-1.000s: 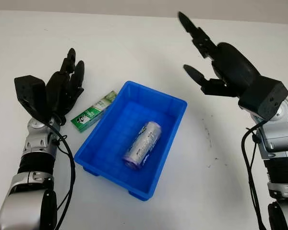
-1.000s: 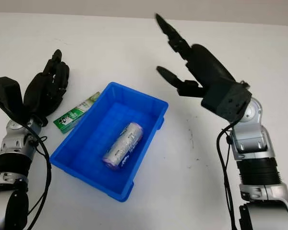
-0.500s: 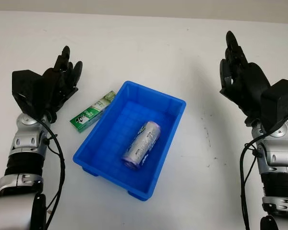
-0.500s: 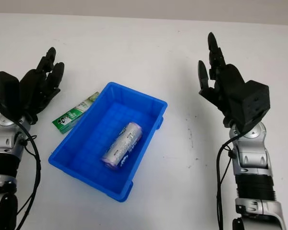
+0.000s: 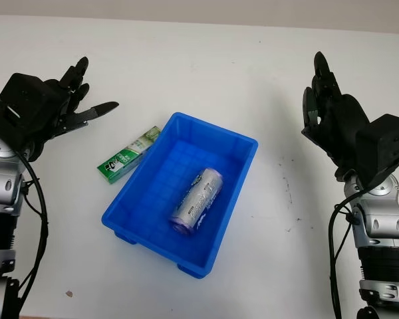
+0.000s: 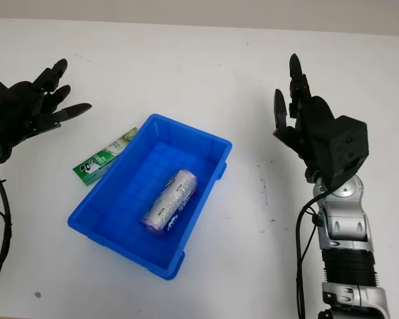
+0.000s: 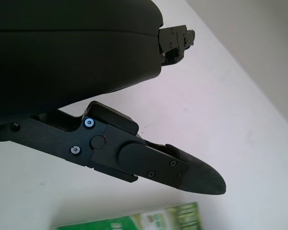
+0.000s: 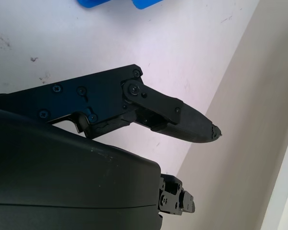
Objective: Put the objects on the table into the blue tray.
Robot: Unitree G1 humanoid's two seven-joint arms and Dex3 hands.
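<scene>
Green box (image 5: 128, 155) lies flat on the white table (image 5: 206, 66), its long axis running from near-left to far-right, its far end just beside the blue tray's (image 5: 243, 174) left wall; whether they touch is hard to tell. Above and left of it hangs the left hand (image 5: 50, 109), open and holding nothing, one finger (image 7: 182, 168) pointing over the box. Inside the tray a silver can (image 5: 197, 201) lies on its side, angled much like the box. Well right of the tray, the right hand (image 5: 332, 119) is raised, open and empty, fingers pointing away. Small dark marks (image 5: 289, 193) speckle the table there.
</scene>
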